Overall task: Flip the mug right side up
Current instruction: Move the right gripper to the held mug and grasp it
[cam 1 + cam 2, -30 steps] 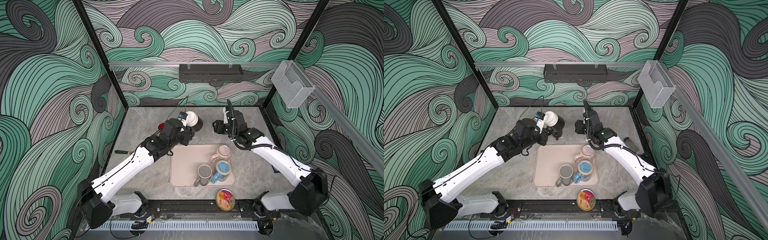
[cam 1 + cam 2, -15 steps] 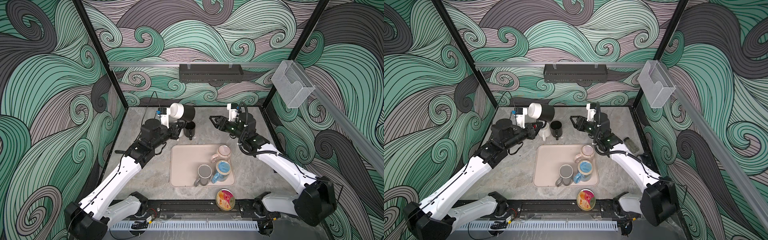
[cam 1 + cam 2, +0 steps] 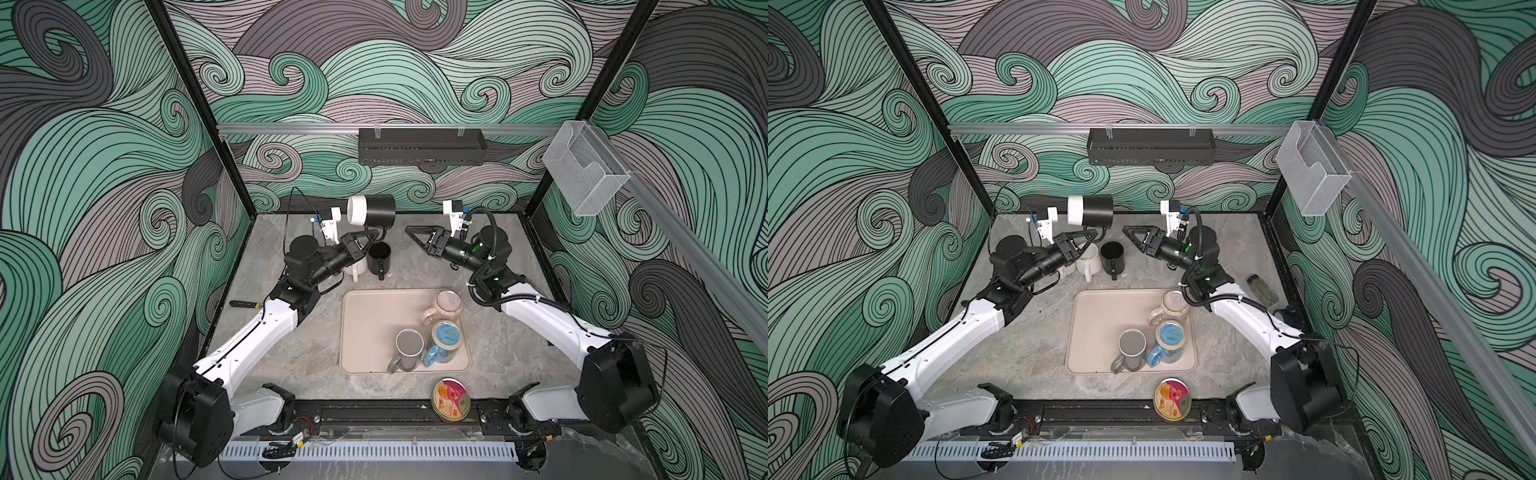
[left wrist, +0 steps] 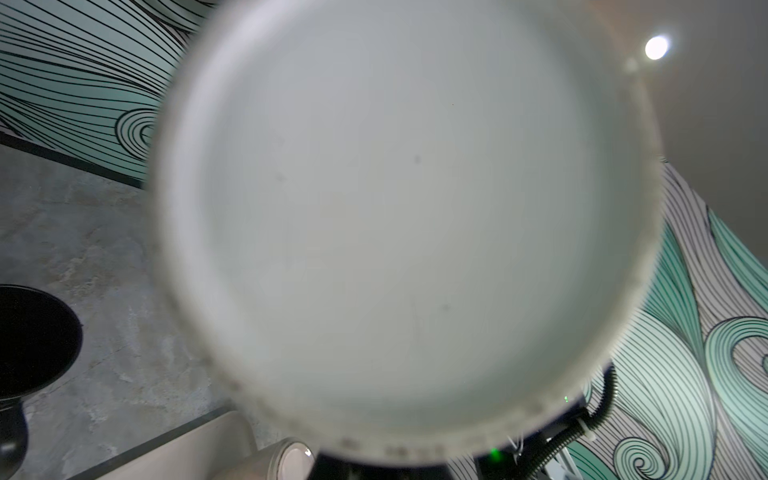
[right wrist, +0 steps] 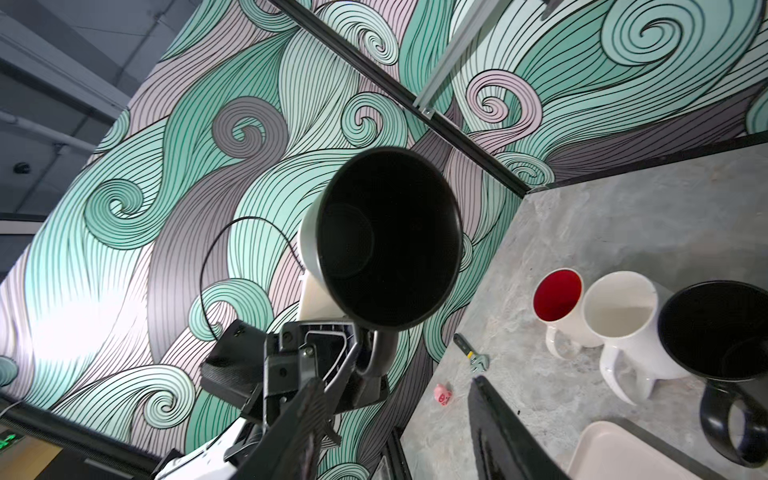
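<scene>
Mid-flip: left gripper (image 3: 371, 235) is clamped on the handle of the black ceramic mug with a white base (image 3: 380, 210), held in the air on its side over the back of the grey stone-look worktop (image 3: 311, 365), mouth toward the right gripper (image 3: 413, 235), whose jaws stand part-open and empty. Next, I'd say: hand the mug over to the right gripper, keeping it clear of the upright black mug (image 3: 379, 259) nearby. Right wrist view looks into the dark mouth and shows the handle grip; left wrist view is mostly blurred white base.
</scene>
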Available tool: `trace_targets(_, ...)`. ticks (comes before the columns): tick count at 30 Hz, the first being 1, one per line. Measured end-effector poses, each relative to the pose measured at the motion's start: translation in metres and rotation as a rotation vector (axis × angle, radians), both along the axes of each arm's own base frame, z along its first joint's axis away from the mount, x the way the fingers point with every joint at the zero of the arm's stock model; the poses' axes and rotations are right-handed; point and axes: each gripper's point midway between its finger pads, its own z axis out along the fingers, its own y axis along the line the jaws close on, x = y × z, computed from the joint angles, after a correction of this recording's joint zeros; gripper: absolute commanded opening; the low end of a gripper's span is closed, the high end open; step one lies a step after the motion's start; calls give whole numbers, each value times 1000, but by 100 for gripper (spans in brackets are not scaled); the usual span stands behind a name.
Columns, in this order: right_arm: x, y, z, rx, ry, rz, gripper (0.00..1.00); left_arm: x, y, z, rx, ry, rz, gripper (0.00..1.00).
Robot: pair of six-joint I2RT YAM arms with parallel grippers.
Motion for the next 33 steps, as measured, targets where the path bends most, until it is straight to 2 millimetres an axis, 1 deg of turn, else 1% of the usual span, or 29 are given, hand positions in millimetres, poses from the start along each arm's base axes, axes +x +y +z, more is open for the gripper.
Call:
trace_targets(5,-11,10,5,21,-10,50,52,-3,-6,14,-76,-15,-51,0)
trace_targets(7,-12,15,4,28,-6,66,51,-3,-8,15,-96,-13,-74,0)
trace_targets(10,-11,17,0,31,10,73,50,-3,-13,12,-107,5,-108,0)
trace_targets(13,-10,17,0,34,12,71,44,-3,-16,9,-113,23,-125,0)
trace_targets(15,-9,17,3,37,7,69,39,-4,-16,11,-120,18,-130,0)
trace_targets(17,-7,20,5,44,4,70,37,-6,-17,14,-126,8,-138,0)
trace_targets(20,-2,24,5,53,8,73,37,-8,-18,16,-128,-1,-147,0)
trace_targets(24,-1,26,4,55,13,77,36,-9,-18,16,-126,0,-150,0)
trace_targets(29,-3,30,11,65,-2,81,34,-11,-22,15,-119,-2,-161,0)
trace_targets(33,-4,32,10,64,1,86,32,-14,-25,14,-117,-2,-171,0)
